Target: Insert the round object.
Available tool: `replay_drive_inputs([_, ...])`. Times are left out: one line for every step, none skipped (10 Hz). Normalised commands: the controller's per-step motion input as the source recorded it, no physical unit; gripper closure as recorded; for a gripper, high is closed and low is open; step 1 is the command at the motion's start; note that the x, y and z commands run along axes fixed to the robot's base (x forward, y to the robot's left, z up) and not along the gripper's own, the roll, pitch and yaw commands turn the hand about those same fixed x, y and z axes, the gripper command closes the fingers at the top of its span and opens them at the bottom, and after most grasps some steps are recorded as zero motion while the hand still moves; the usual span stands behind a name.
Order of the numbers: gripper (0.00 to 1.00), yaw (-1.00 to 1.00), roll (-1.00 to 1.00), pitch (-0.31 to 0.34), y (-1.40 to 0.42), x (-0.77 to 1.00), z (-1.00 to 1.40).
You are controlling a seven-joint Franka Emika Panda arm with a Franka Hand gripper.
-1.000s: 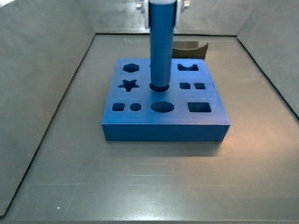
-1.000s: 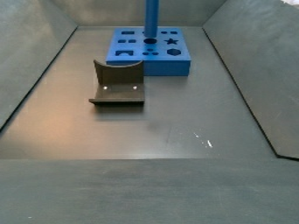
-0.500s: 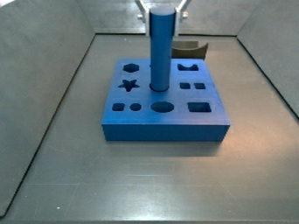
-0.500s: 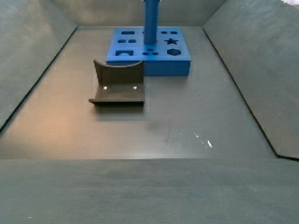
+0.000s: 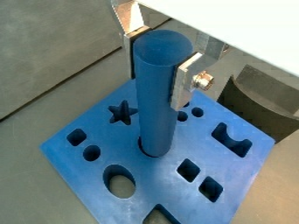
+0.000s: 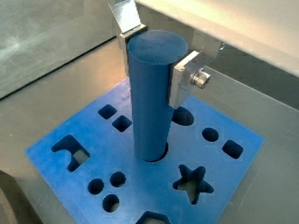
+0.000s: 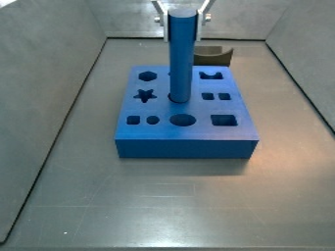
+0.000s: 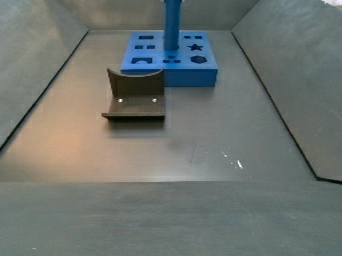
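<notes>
Gripper [image 5: 159,58] jaws closed on the upright round object [image 5: 160,96], bottom end in the blue block [image 5: 105,140].

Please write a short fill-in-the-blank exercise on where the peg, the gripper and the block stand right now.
1. The peg stands ____ with its lower end in a hole of the block.
2. The gripper has a finger on each side of the peg's ____ end.
3. Near the peg's hole lies a ____-shaped hole.
4. The fixture stands on the floor ____ from the block.

Missing words: upright; upper; star; apart
</notes>
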Motion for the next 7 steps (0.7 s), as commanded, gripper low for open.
replay_drive_inputs([1.00,0.00,-0.15,-0.126,0.00,-0.14,-0.14])
replay_drive_inputs([1.00,0.00,-0.15,-0.141,0.00,-0.20,-0.13])
replay_drive_inputs([1.00,0.00,-0.15,-0.147,0.00,-0.21,-0.13])
replay_drive_inputs([1.00,0.00,-0.15,-0.140,0.00,-0.07,-0.17])
replay_drive_inputs([1.00,0.00,-0.14,-0.120,0.00,0.04,-0.27])
replay_drive_inputs([1.00,-0.01,-0.07,-0.081,0.00,0.13,-0.33])
replay_drive_inputs([1.00,-0.02,-0.05,-0.051,0.00,0.16,-0.33])
